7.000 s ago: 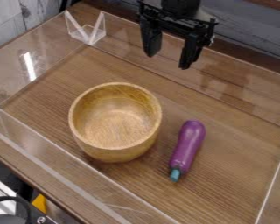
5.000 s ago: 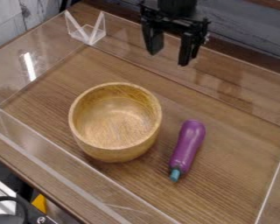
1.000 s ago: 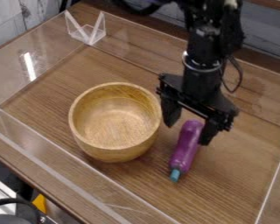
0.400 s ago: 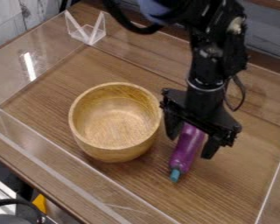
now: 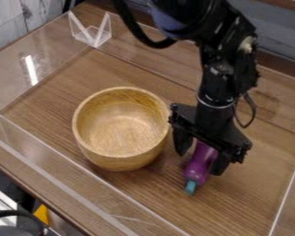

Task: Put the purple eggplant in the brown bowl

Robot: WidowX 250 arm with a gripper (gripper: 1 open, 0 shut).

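- While my arm reaches down from the top of the view, the brown bowl (image 5: 121, 127) sits just to the left of my gripper (image 5: 210, 150), upright on the wooden table (image 5: 64, 92), with nothing inside it.
- My gripper points straight down with its black fingers (image 5: 181, 141) spread wide; one finger stands between the bowl's outer wall and the eggplant, and the other stands on the eggplant's right.
- The purple eggplant (image 5: 201, 164) lies flat on the table directly beneath my gripper, its upper part between my fingers and its lower part showing below them.
- Its teal stem tip (image 5: 191, 187) pokes out past my fingers toward the near edge of the table.
- I cannot tell whether my fingers touch the eggplant; they are not pressed onto it.
- To my right, the clear wall (image 5: 289, 189) of the enclosure stands well apart from me.
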